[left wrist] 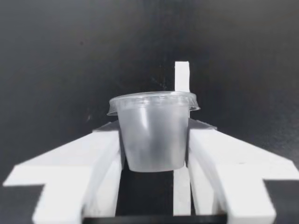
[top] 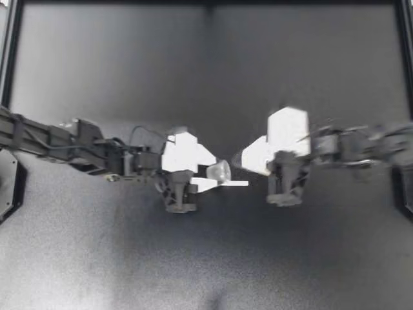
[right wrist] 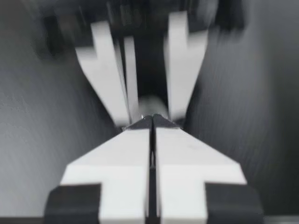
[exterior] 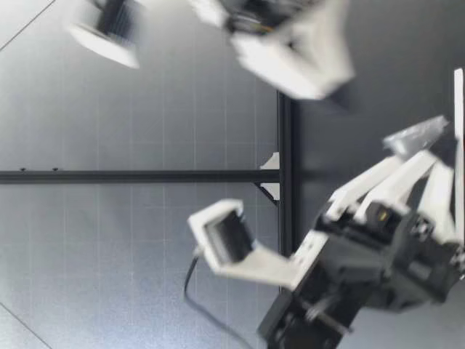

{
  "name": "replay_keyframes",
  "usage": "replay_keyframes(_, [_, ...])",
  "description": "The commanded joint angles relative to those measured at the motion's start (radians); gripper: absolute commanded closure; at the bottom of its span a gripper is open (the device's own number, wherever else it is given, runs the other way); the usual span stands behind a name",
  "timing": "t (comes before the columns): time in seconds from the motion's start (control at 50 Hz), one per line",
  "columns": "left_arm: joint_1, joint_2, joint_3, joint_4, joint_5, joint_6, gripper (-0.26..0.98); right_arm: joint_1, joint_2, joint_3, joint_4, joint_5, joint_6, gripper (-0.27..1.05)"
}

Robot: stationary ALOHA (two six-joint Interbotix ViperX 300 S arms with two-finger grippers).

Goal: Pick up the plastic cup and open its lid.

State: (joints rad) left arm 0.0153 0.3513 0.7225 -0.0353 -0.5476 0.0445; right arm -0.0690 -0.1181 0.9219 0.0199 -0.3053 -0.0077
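A small clear plastic cup (top: 219, 171) with a lid on it sits on its side between the fingers of my left gripper (top: 222, 175) near the table's middle. In the left wrist view both white fingers (left wrist: 105, 154) press the sides of the cup (left wrist: 152, 133), below its lid rim. My right gripper (top: 237, 159) is shut with nothing in it, its tip pointing at the cup from close by. In the right wrist view its closed gripper (right wrist: 152, 120) faces the blurred cup (right wrist: 149, 103). In the low view the cup (exterior: 418, 134) is held just above the table.
The dark table (top: 206, 64) spreads around both arms. A black frame (top: 10, 58) edges it at the back and sides. In the low view my right arm's white wrist housing (exterior: 298, 54) hangs above the left arm.
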Motion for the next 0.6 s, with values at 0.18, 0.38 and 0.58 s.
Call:
replay_keyframes(0.18, [0.003,-0.204,0.135,0.000,-0.319,-0.078,0.50,-0.002,-0.249,0.081,-0.167,-0.279,-0.080,0.93])
replay_keyframes(0.38, [0.003,-0.252,0.206,0.000,-0.594,-0.172,0.50,-0.002,-0.261,0.072,-0.215,-0.344,-0.310,0.81])
replay_keyframes(0.58, [0.003,-0.250,0.204,0.003,-0.678,-0.230,0.50,-0.002,-0.230,0.066,-0.213,-0.344,-0.554,0.50])
